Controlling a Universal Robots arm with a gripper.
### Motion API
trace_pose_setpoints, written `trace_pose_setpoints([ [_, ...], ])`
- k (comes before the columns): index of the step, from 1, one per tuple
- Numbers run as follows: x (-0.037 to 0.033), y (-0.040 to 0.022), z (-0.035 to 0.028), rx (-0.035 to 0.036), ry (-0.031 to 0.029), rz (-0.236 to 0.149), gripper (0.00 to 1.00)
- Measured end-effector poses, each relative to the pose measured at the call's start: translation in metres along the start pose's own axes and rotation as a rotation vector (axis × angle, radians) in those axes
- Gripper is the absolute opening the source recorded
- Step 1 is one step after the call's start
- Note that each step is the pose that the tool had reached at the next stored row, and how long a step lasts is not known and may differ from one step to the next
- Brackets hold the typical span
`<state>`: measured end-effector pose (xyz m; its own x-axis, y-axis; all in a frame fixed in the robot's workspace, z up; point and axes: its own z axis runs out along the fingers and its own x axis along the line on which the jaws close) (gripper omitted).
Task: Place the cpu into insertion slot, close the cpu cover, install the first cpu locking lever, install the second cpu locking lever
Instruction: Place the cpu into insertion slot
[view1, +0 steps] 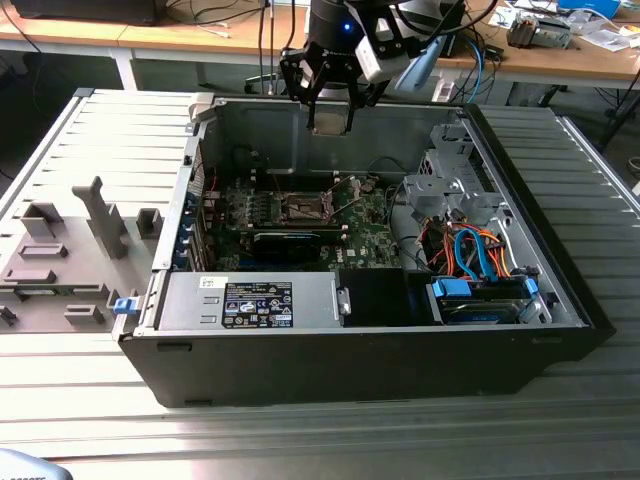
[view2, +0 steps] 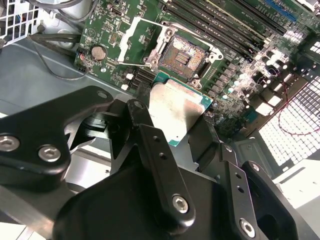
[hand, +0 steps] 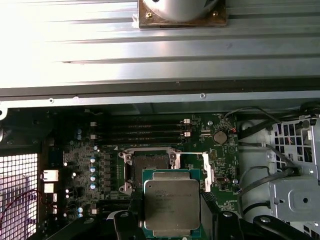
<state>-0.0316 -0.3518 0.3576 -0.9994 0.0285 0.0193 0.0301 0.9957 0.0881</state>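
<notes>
Ribbed metal tabletop carries an open computer case, wooden desks behind. In the exterior view the gripper hangs over the case's far wall, its load a small flat plate between the fingertips. In both wrist views its black fingers clamp the cpu by two opposite edges, hiding them; the first wrist view cuts off the chip's near edge. The insertion slot lies uncovered on the motherboard, just beyond the held cpu, apart from it.

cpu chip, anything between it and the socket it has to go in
Nothing visible. The chip is held clear of the socket, which lies open, its cover swung back and the dark centre bare.
</notes>
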Motion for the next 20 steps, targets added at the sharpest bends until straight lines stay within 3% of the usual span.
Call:
trace_pose_setpoints([
  [20, 0.0000, -0.0001, 0.0007, 0.0035, -0.0025, 0.027, 0.55],
])
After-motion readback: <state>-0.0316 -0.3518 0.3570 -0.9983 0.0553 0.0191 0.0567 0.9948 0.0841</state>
